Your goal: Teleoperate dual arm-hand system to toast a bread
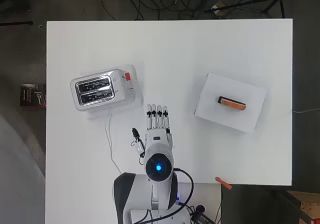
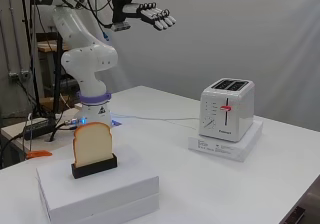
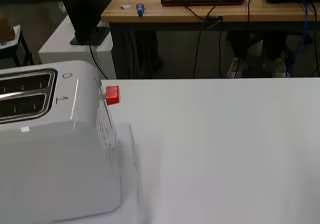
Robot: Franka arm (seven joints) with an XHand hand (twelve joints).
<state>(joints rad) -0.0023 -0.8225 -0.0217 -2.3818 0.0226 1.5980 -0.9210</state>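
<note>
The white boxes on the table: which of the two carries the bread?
The white box at the overhead view's right carries the bread, upright in a black holder. The other box carries the toaster.

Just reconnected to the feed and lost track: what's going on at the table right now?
Nothing is held yet. The hand hangs open, high above the table, between the toaster and the bread. The bread slice stands upright in its black holder on a white box. The toaster's slots are empty, and its red lever sits partway up its slot.
</note>
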